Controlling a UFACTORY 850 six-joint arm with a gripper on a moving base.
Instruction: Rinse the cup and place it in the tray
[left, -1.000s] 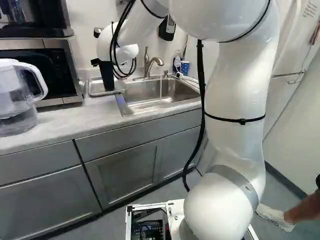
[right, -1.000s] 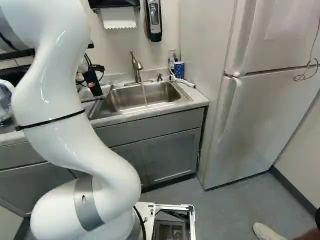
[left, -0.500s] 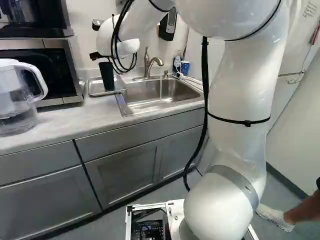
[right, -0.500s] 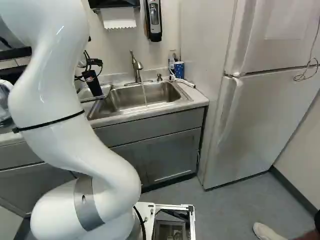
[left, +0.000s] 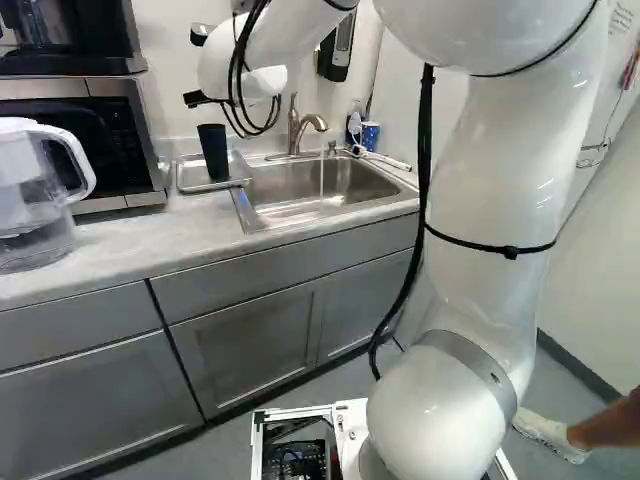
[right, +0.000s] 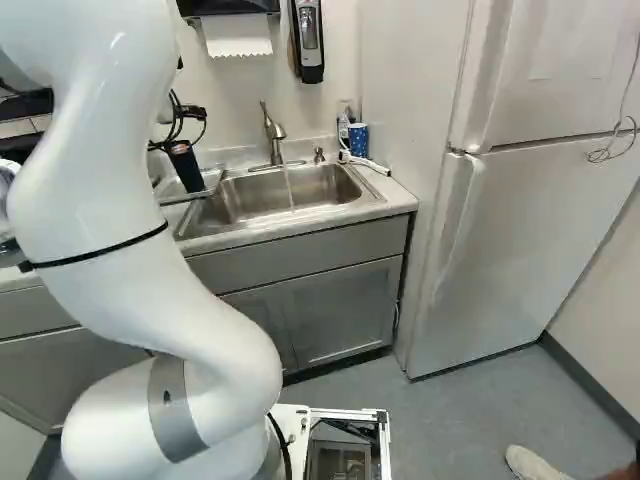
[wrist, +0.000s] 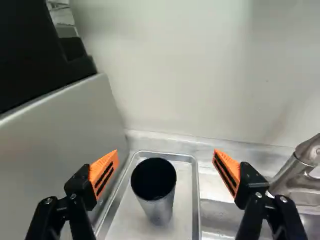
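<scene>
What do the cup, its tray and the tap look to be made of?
The cup: smooth and dark, perhaps plastic or coated metal; its opaque wall leaves that open. The tray: probably stainless steel, given its silvery sheen and bright rim. The tap: likely brushed metal, with soft highlights along its spout.

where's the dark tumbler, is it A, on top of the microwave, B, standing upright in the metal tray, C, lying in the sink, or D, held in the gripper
B: the tumbler stands mouth up in the tray, beneath the open gripper.
</scene>
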